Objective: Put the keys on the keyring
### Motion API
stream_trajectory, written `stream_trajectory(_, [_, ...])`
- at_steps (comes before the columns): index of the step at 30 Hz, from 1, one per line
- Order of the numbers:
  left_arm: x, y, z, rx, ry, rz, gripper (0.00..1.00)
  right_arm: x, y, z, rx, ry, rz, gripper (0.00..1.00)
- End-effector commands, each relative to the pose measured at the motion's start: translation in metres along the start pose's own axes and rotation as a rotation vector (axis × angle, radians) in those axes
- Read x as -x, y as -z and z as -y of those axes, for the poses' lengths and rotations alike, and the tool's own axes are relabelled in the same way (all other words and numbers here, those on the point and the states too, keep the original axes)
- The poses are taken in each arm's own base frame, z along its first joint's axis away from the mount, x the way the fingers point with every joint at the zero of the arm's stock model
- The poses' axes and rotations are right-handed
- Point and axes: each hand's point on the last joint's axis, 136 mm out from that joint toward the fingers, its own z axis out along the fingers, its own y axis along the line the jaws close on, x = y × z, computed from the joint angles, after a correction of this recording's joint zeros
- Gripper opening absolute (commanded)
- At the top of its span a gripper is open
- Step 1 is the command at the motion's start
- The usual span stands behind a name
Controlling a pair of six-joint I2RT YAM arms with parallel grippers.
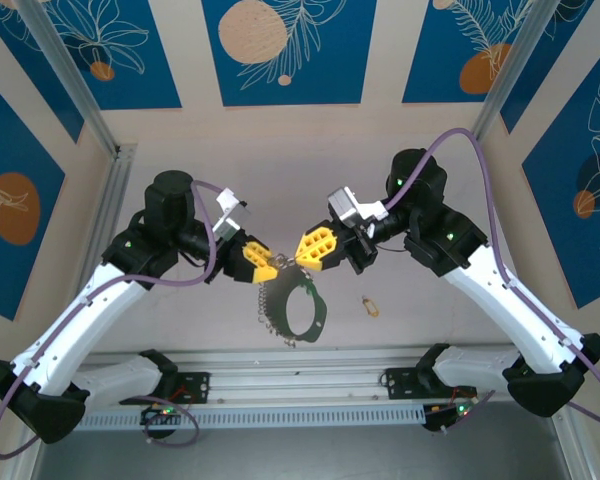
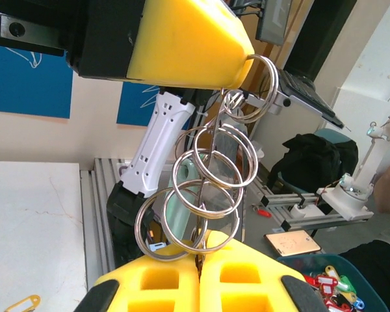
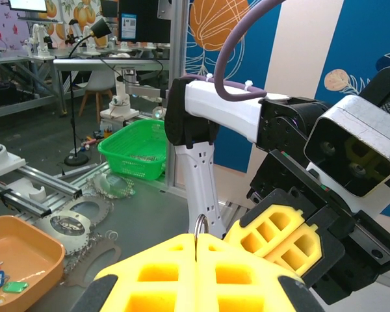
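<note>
Above the hanging keyring (image 1: 292, 312), both arms bend inward, elbows out. The left gripper (image 1: 267, 267) and right gripper (image 1: 302, 254) each clamp its chain. The key (image 1: 368, 305) lies on the table (image 1: 400, 335), right of the keyring.

text: none legible | labels: none legible | brands, numbers, signs: none legible in any view

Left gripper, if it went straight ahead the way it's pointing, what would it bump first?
Probably the right gripper. It faces the left gripper almost tip to tip, with the keyring strung between them.
</note>
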Motion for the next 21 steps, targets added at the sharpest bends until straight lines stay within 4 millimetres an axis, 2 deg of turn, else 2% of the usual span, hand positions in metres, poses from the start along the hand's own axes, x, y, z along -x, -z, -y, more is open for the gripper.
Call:
stream_trajectory(1, [-0.001,-0.001,0.008,-0.037,-0.017,0.000,0.00,0.006,0.003,-0.005,0.013,0.016,-0.002,0.00])
stream_trajectory(16, [-0.002,-0.004,0.020,-0.089,-0.019,-0.009,0.00,0.008,0.003,0.005,0.051,0.036,0.004,0.00])
stream_trajectory(21, [-0.002,-0.003,0.026,-0.104,-0.029,-0.006,0.00,0.010,0.007,0.002,0.075,0.037,0.006,0.00])
